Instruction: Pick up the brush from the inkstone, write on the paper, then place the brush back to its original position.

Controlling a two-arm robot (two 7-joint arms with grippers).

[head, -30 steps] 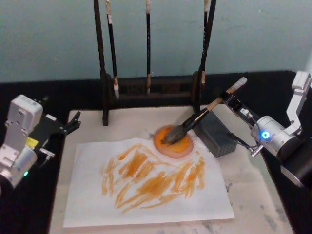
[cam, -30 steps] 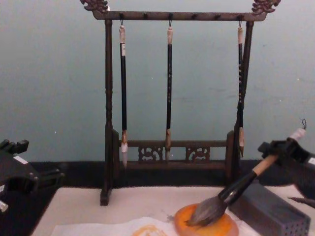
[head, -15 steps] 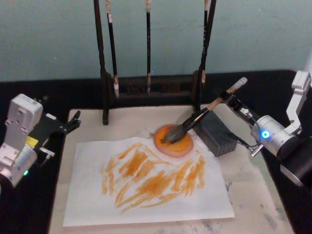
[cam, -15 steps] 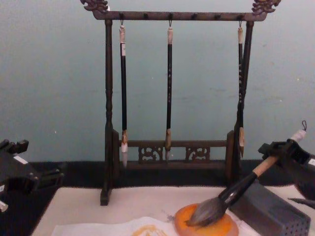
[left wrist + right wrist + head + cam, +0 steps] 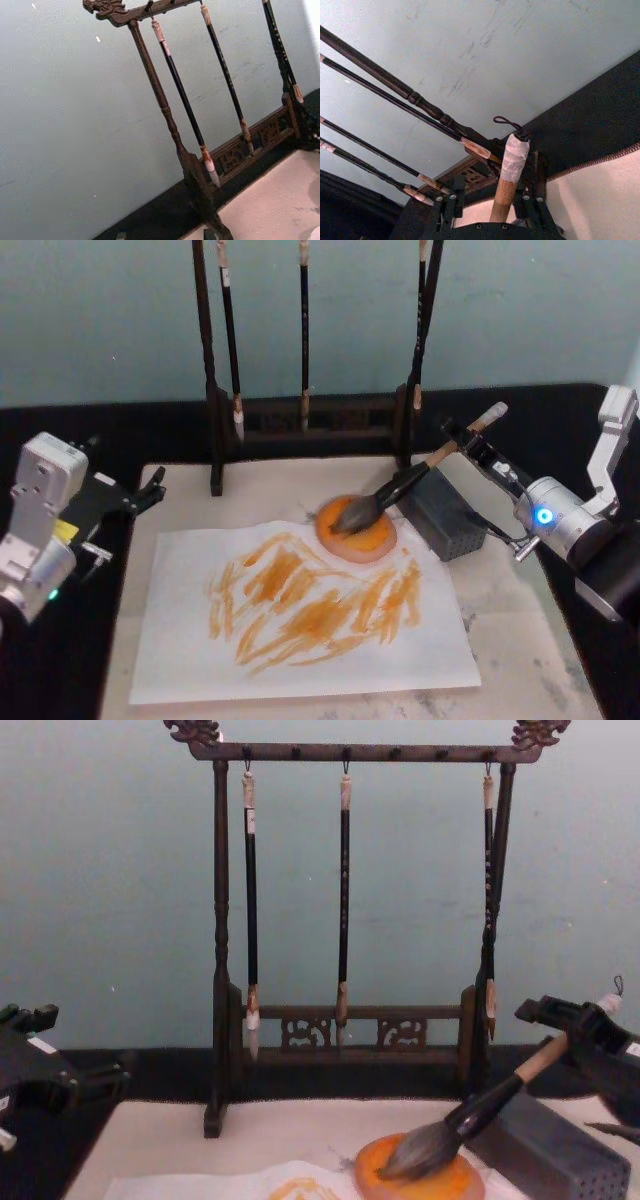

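Writing looks done: the paper (image 5: 300, 660) carries broad orange strokes. The brush (image 5: 385, 498) lies with its bristles on the inkstone (image 5: 372, 540), down and ahead of my right gripper (image 5: 462, 440), its handle leaning on the grey block (image 5: 445, 515) just below the gripper. Only withdrawal appears left. The fingers straddle the handle's bare wooden part, spread, not pinching. My left gripper (image 5: 150, 490) is parked well apart.

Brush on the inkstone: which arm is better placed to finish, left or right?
Right. The right gripper stands open around the brush handle, bristles resting on the inkstone; it need only withdraw. The left gripper is far off at the left.
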